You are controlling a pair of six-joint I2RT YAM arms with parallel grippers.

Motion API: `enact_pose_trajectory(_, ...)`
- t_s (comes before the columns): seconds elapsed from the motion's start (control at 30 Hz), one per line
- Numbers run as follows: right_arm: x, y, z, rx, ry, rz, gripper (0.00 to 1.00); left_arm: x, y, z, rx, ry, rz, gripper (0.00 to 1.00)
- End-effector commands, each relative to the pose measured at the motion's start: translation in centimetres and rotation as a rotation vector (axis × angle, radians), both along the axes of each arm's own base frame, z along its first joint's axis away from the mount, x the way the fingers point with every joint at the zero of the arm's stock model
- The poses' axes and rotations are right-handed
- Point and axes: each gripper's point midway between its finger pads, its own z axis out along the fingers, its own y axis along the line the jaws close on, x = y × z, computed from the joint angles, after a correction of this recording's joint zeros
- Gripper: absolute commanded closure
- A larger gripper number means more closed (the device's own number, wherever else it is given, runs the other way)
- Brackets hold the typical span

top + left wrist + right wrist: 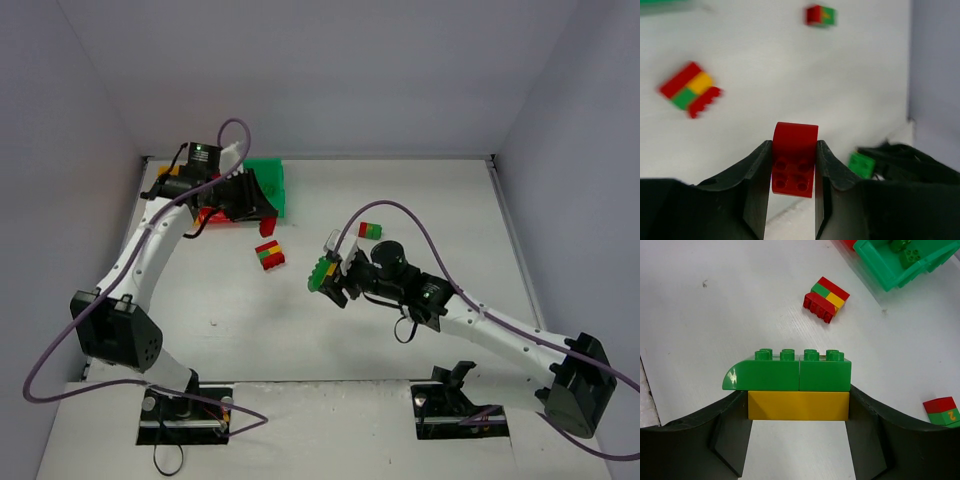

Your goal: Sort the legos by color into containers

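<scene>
Red brick (795, 162) fills left gripper (794, 150); green-yellow clump (799, 377) fills right gripper (798, 407).

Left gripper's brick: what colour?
Solid red brick, shown best in the left wrist view.

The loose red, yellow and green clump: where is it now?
Top view: the clump lies near the centre of the table, just nearer than the red brick in the left gripper, and left of the green-and-yellow stack in the right gripper.
</scene>
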Motion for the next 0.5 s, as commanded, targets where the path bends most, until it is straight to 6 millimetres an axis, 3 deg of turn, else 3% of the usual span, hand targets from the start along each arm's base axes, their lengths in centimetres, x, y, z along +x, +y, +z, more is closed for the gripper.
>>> enact_pose_trajectory(0.0, 1.7, 0.6, 3.0, 0.058, -0.081, -0.022, 1.00, 4.7, 7.0, -1.5, 0.261, -0.085, 0.193, 1.00)
enact_pose_trajectory(0.07, 1.9, 0.8, 3.2, 0.060, -0.081, -0.024, 1.00, 7.7, 10.6, -1.8, 0.395, -0.141, 0.304, 1.00)
enact_pose_trajectory(0.1, 2.1, 0.9, 3.3, 0.061, -0.079, -0.027, 1.00, 9.0, 11.4, -3.1, 0.432, -0.130, 0.321, 1.00)
enact_pose_trajectory(0.17, 2.3, 1.0, 3.3, 0.061, -0.073, -0.031, 1.00, 11.7, 13.0, -2.7, 0.478, -0.179, 0.381, 1.00)
enact_pose_trajectory(0.2, 2.5, 1.0, 3.6, 0.065, -0.075, -0.035, 1.00, 13.2, 14.4, -4.2, 0.515, -0.159, 0.415, 1.00)
enact_pose_trajectory(0.27, 2.8, 1.2, 3.6, 0.064, -0.073, -0.042, 1.00, 15.7, 15.5, -3.6, 0.528, -0.202, 0.468, 0.97)
enact_pose_trajectory(0.3, 3.0, 1.2, 3.9, 0.067, -0.077, -0.046, 1.00, 16.9, 16.4, -5.4, 0.556, -0.177, 0.483, 0.96)
enact_pose_trajectory(0.33, 3.2, 1.2, 3.8, 0.064, -0.075, -0.051, 1.00, 17.8, 16.8, -5.8, 0.561, -0.177, 0.496, 0.91)
enact_pose_trajectory(0.37, 3.3, 1.3, 3.8, 0.064, -0.075, -0.052, 1.00, 18.9, 17.0, -4.9, 0.555, -0.203, 0.509, 0.86)
enact_pose_trajectory(0.4, 3.5, 1.4, 4.0, 0.066, -0.074, -0.056, 1.00, 19.9, 17.5, -6.5, 0.565, -0.175, 0.511, 0.79)
enact_pose_trajectory(0.47, 3.7, 1.5, 4.2, 0.069, -0.073, -0.059, 1.00, 21.5, 18.0, -6.8, 0.565, -0.183, 0.521, 0.60)
